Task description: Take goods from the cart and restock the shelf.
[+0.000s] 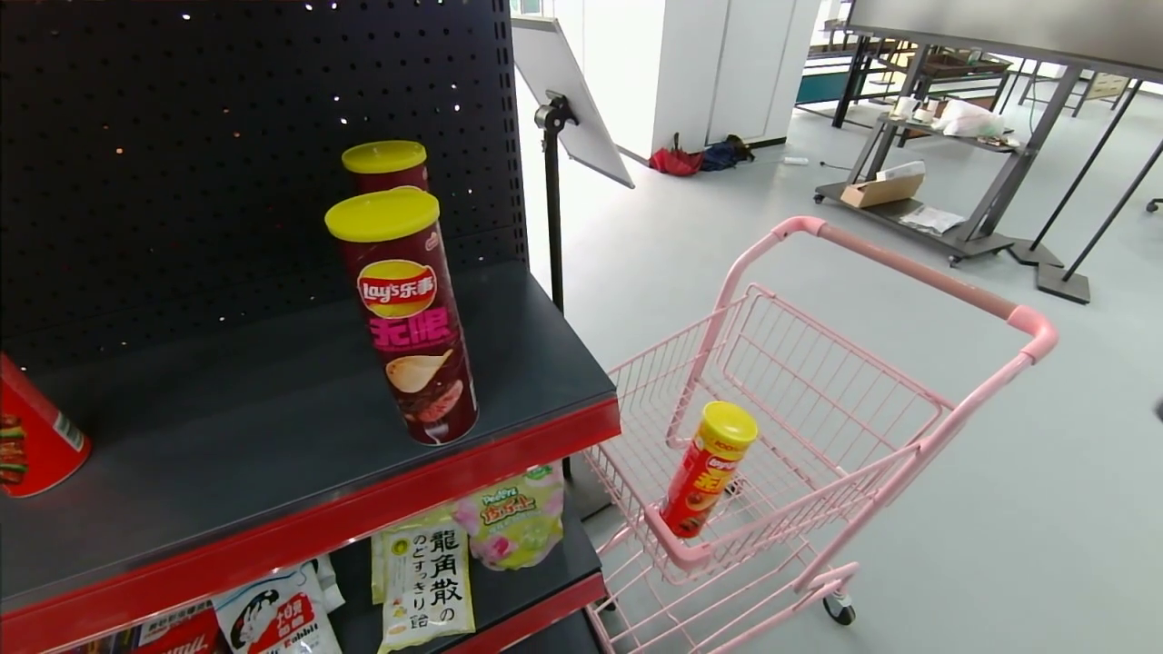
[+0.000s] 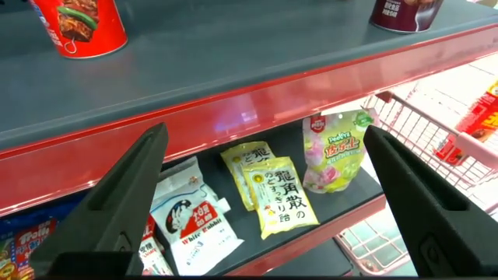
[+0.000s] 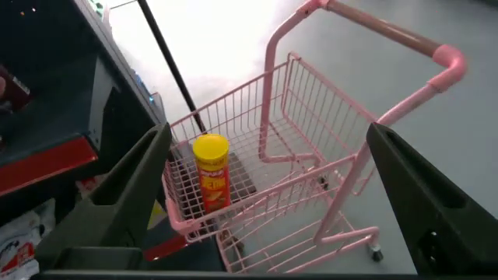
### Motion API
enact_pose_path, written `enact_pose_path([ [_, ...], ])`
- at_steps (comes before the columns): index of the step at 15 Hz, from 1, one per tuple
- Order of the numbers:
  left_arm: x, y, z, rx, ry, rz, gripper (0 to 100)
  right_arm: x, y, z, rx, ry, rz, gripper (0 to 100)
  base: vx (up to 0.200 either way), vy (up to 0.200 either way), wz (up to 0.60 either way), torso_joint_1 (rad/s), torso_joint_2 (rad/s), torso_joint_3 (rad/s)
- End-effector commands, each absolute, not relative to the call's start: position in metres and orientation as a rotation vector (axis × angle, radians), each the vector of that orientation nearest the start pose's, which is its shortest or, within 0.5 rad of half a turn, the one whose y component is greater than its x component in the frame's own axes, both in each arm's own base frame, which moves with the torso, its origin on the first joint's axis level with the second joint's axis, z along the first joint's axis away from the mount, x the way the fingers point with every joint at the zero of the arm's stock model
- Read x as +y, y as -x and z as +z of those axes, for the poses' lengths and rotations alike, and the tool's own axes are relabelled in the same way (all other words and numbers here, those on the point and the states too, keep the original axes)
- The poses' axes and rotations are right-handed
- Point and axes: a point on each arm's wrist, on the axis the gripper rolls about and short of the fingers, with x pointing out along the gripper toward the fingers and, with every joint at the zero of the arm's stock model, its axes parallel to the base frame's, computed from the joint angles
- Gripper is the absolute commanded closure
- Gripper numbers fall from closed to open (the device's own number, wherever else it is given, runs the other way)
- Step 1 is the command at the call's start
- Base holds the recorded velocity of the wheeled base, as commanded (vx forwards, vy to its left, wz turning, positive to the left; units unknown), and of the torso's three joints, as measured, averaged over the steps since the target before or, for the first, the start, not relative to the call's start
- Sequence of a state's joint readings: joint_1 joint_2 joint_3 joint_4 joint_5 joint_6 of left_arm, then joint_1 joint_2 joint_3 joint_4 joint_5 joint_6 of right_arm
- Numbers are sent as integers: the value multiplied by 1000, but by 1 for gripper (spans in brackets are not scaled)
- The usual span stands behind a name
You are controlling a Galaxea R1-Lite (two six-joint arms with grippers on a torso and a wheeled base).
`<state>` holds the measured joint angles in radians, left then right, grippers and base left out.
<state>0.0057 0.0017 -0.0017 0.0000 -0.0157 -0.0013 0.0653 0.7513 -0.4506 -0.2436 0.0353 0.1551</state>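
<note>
A chip can, a red and yellow cylinder with a smooth yellow lid, stands on its base in the pink wire cart. It is in the basket corner nearest the shelf. Its lid is up, and in the head view its long axis leans toward 1 o'clock. The cart stands on the grey floor at 4 o'clock from the shelf. The right wrist view also takes in the cart's lower rack and a wheel.

On the shelf's dark matte board with its glossy red lip, two maroon cans stand upright, one behind the other, before a black pegboard. A red can stands at 9 o'clock from them. The left wrist view shows the lower tier more fully, with flat crinkled packets in white, yellow and green.

The left gripper and the right gripper both have their jaws spread wide and hold nothing.
</note>
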Motion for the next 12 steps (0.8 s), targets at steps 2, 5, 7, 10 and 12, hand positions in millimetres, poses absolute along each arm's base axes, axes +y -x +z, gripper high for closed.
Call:
enact_pose_path([
  [2,0,23,76,0,2,-9,0,47,-199,124,483,-179,259,0,0,0,0,0,0,0],
  [5,0,23,76,0,0,-9,0,61,-226,81,545,-183,277,0,0,0,0,0,0,0],
  [7,0,23,76,0,0,-9,0,67,-249,57,512,-174,273,0,0,0,0,0,0,0],
  [10,0,23,76,0,0,-9,0,82,-256,38,516,-156,297,0,0,0,0,0,0,0],
  [12,0,23,76,0,0,-9,0,86,-262,29,533,-157,297,0,0,0,0,0,0,0],
])
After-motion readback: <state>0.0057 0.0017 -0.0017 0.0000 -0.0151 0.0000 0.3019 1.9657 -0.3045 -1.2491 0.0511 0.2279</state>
